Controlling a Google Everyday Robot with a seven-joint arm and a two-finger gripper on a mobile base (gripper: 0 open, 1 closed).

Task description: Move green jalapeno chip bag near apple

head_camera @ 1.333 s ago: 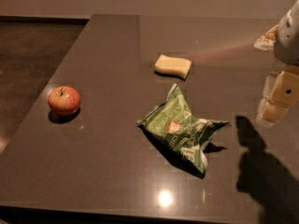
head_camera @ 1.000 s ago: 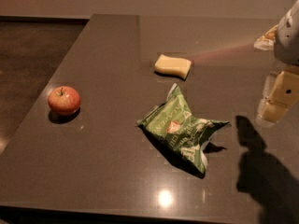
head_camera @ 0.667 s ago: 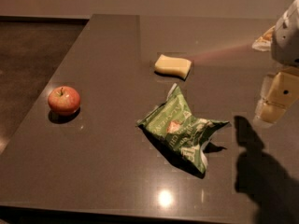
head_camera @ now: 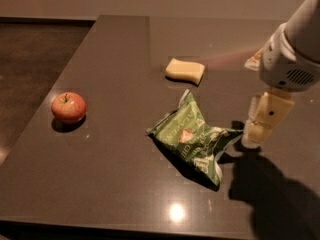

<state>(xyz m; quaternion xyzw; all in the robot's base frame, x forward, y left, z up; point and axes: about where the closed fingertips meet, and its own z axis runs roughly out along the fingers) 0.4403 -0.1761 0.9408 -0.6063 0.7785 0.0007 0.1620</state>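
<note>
The green jalapeno chip bag (head_camera: 194,139) lies crumpled on the dark table (head_camera: 115,59), a little right of the middle, with white lettering and a small orange-red mark. The apple (head_camera: 68,107) sits at the left, red with a short stem, well apart from the bag. My gripper (head_camera: 260,131) hangs from the white arm at the right, its pale fingers pointing down just right of the bag's right corner, well above the table.
A pale yellow sponge block (head_camera: 185,70) lies behind the bag toward the table's far side. The table's left edge runs diagonally past the apple, with dark floor (head_camera: 35,54) beyond. The arm's shadow falls on the front right of the table.
The arm and gripper have moved left and a little lower, closer to the bag's right corner. The bag, apple and sponge have not moved.
</note>
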